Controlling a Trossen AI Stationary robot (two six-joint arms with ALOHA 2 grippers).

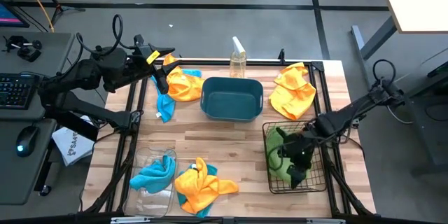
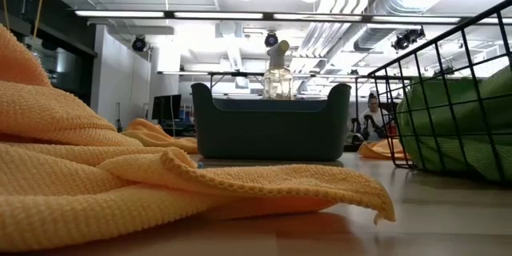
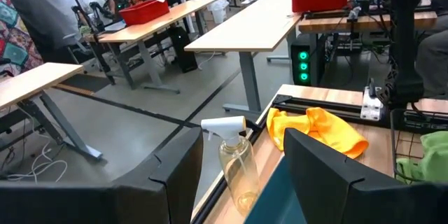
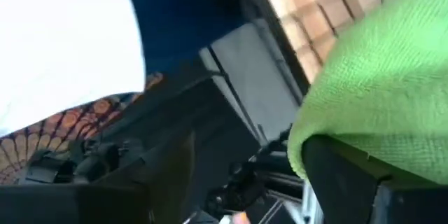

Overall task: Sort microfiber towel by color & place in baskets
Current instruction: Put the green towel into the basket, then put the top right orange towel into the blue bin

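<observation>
Left end effector (image 1: 162, 75), fingers apart and holding nothing, hovers at the counter's (image 1: 231, 140) far left over a yellow-and-blue towel pile (image 1: 176, 87). Clear bin (image 1: 152, 182), near left, holds one blue towel (image 1: 154, 173); a second yellow-and-blue pile (image 1: 201, 187) lies beside it. Teal tub (image 1: 232, 98), long axis left-right, sits centre; one spray bottle (image 1: 238, 59) stands behind it. One yellow towel (image 1: 292, 91) lies far right. Right end effector (image 1: 294, 155) reaches into the wire basket (image 1: 295, 157), fingers open over a green towel (image 1: 280, 155).
</observation>
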